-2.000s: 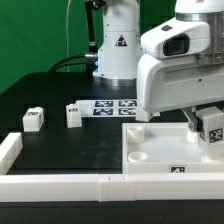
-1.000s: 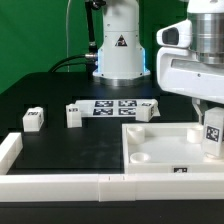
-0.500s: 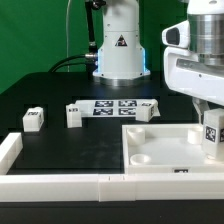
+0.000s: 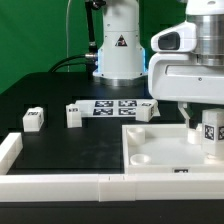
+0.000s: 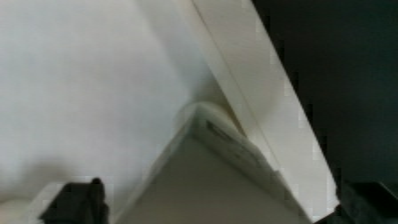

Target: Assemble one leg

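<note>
Wrist view blurred white; one jaw ran off frame. The jaws were open, not gripping the small white tagged plastic leg (image 4: 212, 131).

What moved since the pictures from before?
The arm swung toward the exterior view's right, then back a little left. The leg at the tool went from tilted to upright over the panel; it is not gripped. The other legs and marker board stayed put; the panel shifted slightly toward that view's front and right.
</note>
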